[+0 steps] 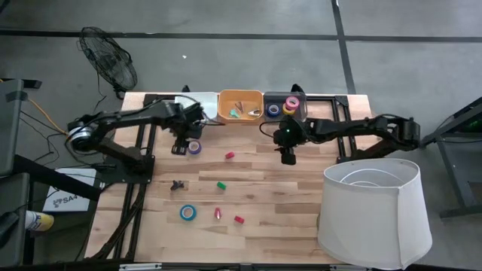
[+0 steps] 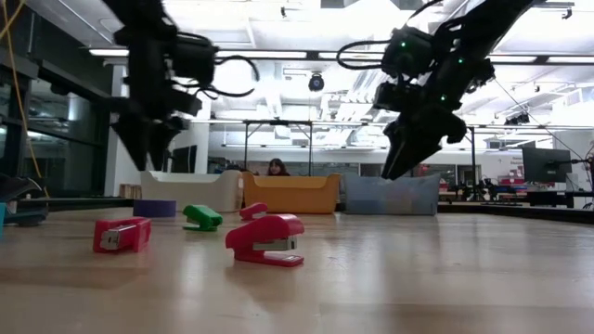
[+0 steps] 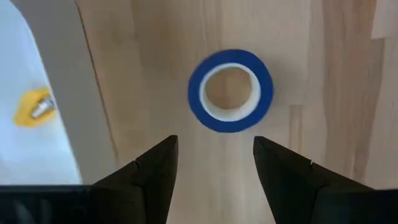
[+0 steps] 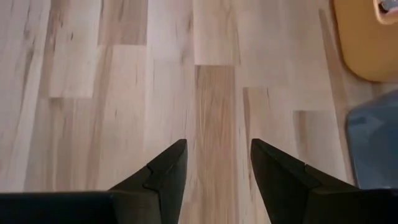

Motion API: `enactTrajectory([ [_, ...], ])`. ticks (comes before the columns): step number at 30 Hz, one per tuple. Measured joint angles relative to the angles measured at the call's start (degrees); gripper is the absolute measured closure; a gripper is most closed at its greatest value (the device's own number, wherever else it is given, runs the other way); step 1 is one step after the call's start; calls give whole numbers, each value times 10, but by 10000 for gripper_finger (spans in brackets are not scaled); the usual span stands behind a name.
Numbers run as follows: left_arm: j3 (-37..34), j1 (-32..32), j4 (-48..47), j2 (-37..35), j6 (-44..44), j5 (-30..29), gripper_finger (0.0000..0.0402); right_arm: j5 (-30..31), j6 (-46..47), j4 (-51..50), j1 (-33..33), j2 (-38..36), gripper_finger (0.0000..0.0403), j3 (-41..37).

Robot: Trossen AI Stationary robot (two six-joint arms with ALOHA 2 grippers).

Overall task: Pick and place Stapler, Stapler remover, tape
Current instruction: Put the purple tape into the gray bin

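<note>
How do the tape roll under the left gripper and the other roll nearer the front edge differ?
The purple tape roll lies by the back bins, under the open left gripper; the light blue roll lies alone nearer the front, far from either gripper. Both lie flat on the table, with open centres.
</note>
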Motion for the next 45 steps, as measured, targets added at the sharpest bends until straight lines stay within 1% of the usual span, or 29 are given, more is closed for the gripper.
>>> enactTrajectory([
  [4, -61, 0, 38, -47, -16, 27, 197, -2, 0, -19, 0, -11, 234, 0],
  [6, -66, 0, 46, -54, -16, 39, 197, -2, 2, -24, 0, -17, 234, 0],
  [10, -66, 0, 77, -56, -6, 44, 197, -13, 6, -32, 0, -27, 234, 0],
  [14, -95, 0, 126, -53, -5, 73, 197, -28, 16, -38, 0, -31, 234, 0],
  [20, -139, 0, 169, -53, -27, 77, 197, -28, 17, -47, 0, -31, 234, 0],
  [24, -155, 0, 196, -53, -31, 93, 197, -28, 19, -48, 0, -31, 234, 0],
  [45, -160, -5, 206, -45, -50, 101, 197, -28, 21, -47, 0, -31, 234, 0],
])
